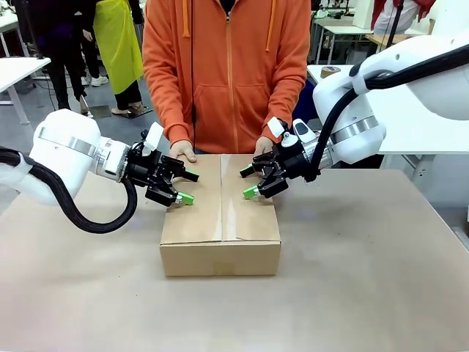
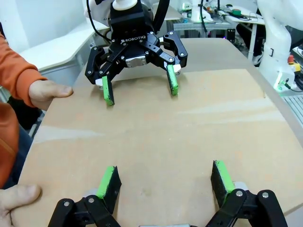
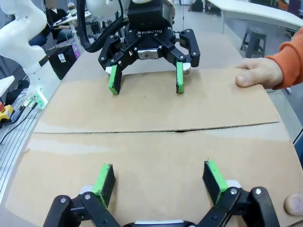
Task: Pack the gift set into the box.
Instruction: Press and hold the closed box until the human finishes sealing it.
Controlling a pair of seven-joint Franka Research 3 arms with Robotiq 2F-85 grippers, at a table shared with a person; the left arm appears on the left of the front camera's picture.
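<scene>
Flaps (image 1: 192, 216) of large brown corrugated cardboard carton (image 1: 220, 258) lie shut; left claw (image 1: 188, 187) and right claw (image 1: 248, 183), both spread and empty, would best press down evenly either side of centre seam (image 1: 222, 209).

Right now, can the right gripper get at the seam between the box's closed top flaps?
Probably yes. The right gripper, open, hovers above the box just beside the seam, bare cardboard between them; the person's hands rest at the far edge.

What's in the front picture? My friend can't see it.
A closed brown box sits on a table, with the left end effector and right end effector open over its top. A person in orange rests both hands on its far edge.
</scene>
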